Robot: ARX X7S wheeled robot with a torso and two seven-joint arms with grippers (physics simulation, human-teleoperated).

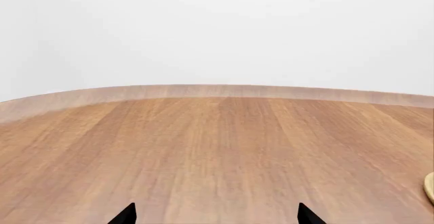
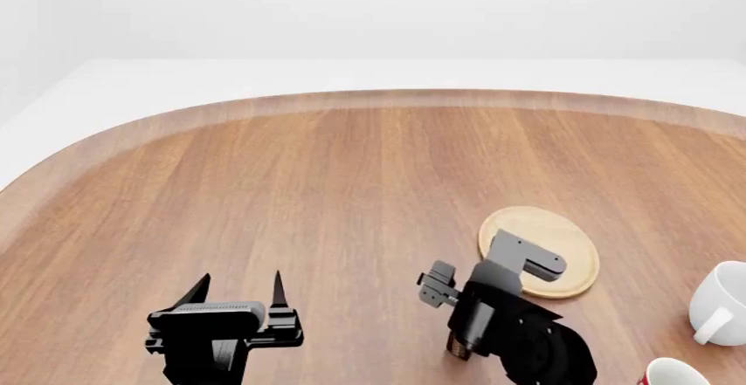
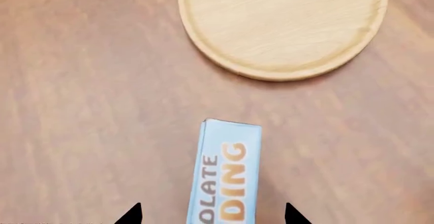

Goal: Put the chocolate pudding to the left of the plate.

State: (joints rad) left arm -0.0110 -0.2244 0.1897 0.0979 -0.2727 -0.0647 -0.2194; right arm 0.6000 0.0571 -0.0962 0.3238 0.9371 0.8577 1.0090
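— Where is the chocolate pudding (image 3: 226, 176) seen?
— On the tabletop (image 2: 292, 193), near-left of the plate (image 3: 283, 26); it is straddled by the right gripper (image 3: 212, 215), fingers spread wide, not gripping.
— And the left gripper (image 2: 243, 291)?
— Held aside, fingers parked apart; nothing is carried.

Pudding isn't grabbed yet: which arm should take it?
Right. The right pincer is open astride the chocolate pudding, just short of the plate. The left pincer is open over bare table, away from the pudding.

Left gripper (image 2: 243, 291) open, level; right gripper (image 3: 211, 215) pointing down (jaws spread, seemingly not clamping).
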